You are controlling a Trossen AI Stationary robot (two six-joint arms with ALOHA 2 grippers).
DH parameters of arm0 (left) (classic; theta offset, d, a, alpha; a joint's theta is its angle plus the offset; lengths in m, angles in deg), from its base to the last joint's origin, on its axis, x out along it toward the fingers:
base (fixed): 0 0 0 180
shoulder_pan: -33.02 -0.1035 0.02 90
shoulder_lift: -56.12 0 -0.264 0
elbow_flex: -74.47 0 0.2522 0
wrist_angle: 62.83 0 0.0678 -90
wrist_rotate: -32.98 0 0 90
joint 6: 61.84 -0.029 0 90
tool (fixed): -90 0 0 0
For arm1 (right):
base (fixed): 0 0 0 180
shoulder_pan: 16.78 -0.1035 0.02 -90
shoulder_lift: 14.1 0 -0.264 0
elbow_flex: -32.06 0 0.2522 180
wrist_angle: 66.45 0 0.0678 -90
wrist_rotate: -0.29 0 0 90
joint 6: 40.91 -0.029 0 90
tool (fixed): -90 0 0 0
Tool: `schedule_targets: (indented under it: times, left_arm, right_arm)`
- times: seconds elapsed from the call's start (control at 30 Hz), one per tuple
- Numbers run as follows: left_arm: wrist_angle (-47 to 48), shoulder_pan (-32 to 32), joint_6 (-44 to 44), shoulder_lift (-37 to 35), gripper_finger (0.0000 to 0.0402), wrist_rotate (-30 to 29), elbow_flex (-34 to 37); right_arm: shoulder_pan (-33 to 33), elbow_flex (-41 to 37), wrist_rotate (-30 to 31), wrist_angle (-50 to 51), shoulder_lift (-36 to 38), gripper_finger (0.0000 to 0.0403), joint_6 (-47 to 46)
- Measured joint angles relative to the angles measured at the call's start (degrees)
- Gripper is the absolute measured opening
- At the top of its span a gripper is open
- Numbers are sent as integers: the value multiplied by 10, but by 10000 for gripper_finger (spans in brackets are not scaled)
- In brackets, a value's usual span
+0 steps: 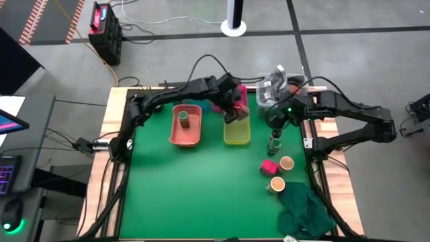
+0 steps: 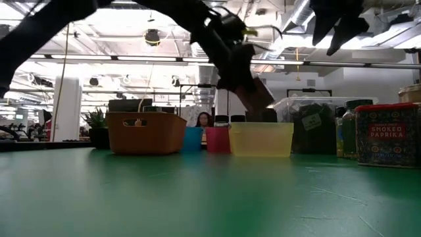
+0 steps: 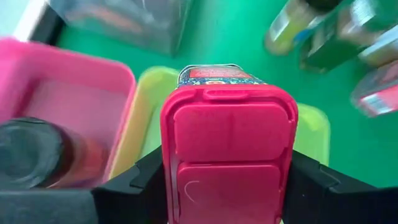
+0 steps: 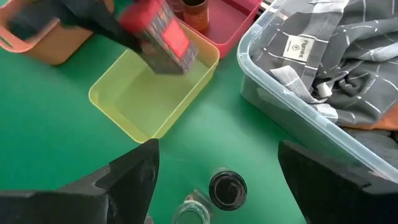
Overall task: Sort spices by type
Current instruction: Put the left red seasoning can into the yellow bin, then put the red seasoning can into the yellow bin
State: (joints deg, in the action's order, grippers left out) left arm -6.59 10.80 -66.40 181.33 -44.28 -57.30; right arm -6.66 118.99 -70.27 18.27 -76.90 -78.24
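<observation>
While over yellow tray | left hand grips pink-lidded box

The tin has a smooth, glossy red plastic lid with a printed metal-looking body behind it. The yellow tray is thin, translucent plastic with a slight sheen; the orange tray and pink tray look like the same smooth plastic. The clear box is glossy see-through plastic holding soft grey checked cloth. The mat is matt green, and a crumpled dark green cloth lies on it. The table edge is pale bare wood.
</observation>
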Motion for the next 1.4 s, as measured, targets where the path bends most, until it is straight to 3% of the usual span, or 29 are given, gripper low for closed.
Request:
schedule_targets:
  times: [0.2,0.37,0.53,0.83,1.03,1.2,1.4]
  left_arm:
    - [73,4,-36,78,212,-10,-80]
    - [109,13,-71,110,212,-60,-114]
    - [115,20,-101,108,214,-106,-114]
    - [117,24,-104,109,264,-101,-113]
    - [131,17,-93,100,271,-102,-168]
    - [124,-5,-46,47,270,-105,-150]
    - [210,-29,-4,25,270,-88,-148]
  right_arm:
    - [-4,0,0,-10,-2,352,-18]
    - [-5,0,1,-33,-2,352,-32]
    - [-5,0,1,-43,-2,352,-34]
    - [-5,0,2,-41,-2,352,-29]
    - [-5,0,2,-28,5,352,-21]
    - [-8,0,2,-10,31,352,-18]
    - [-27,0,2,-6,52,352,-12]
